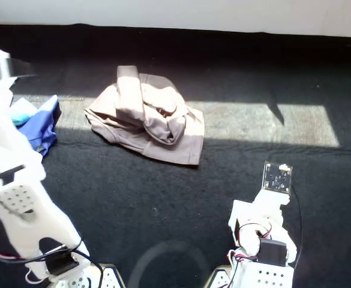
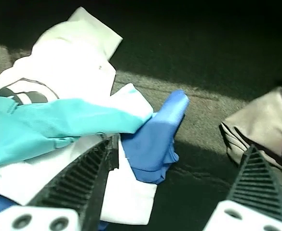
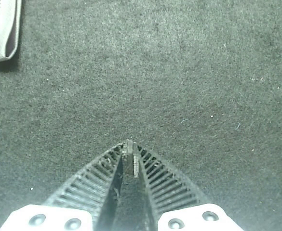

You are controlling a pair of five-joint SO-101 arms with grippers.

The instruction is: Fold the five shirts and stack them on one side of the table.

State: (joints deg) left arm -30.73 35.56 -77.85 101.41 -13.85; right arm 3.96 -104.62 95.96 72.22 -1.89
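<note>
With the left pincer gaping wide high above the rumpled shirt pile and the right pincer closed empty over bare bench, the crumpled beige shirt, beside the left and beyond the right, likely needs spreading flat next.

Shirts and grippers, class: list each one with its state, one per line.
Beige shirt: crumpled, unfolded.
Teal shirt: rumpled, draped over the white one.
White shirt: rumpled, unfolded.
Blue shirt: bunched, unfolded.
Left gripper: open, empty.
Right gripper: shut, empty.
</note>
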